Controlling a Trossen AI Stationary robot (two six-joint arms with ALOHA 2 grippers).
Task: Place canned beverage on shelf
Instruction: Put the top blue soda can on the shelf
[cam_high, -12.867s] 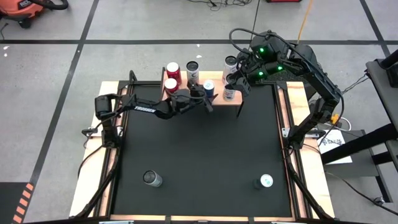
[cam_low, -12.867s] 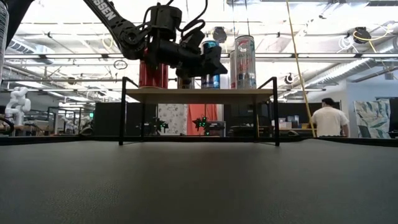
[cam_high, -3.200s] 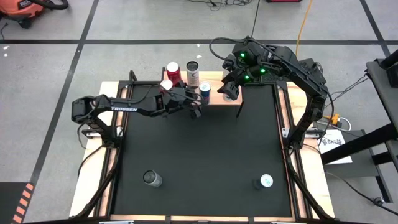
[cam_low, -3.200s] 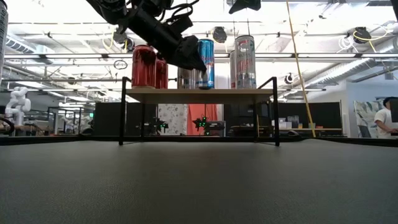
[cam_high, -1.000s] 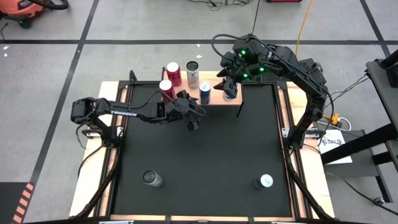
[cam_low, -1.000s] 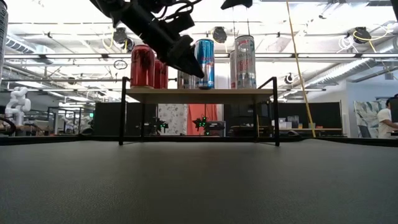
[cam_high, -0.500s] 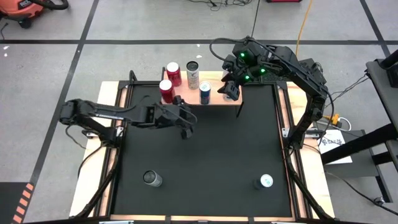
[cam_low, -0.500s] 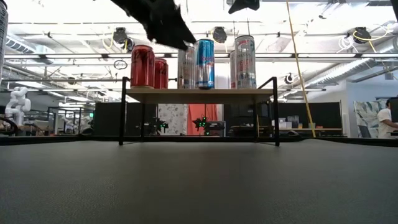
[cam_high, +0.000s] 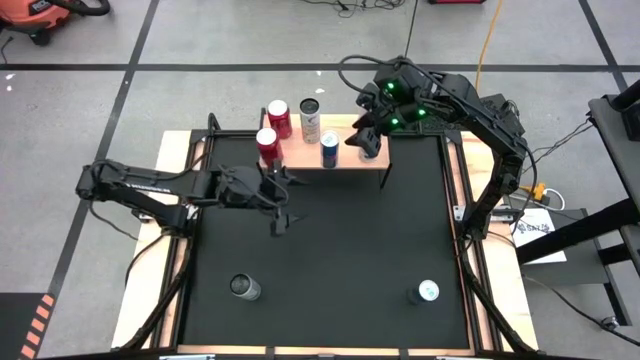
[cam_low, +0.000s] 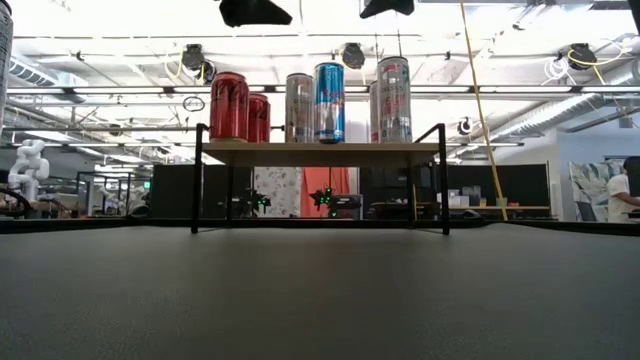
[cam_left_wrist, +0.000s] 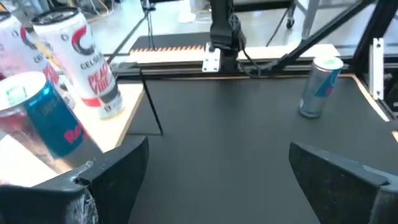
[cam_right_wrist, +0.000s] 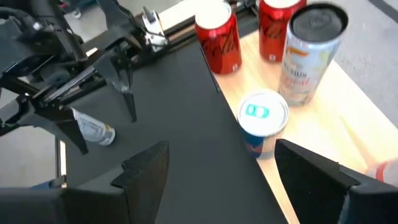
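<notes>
Now the blue can stands upright on the wooden shelf. Below and left of it, the left gripper hangs open and empty; the right gripper, also open, hovers just right of the can.

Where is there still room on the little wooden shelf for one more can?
The shelf looks crowded: two red cans on one side, then a silver can, the blue can and two more silver cans. The widest bare strip seems to be the front edge between the red cans and the blue can.
</notes>
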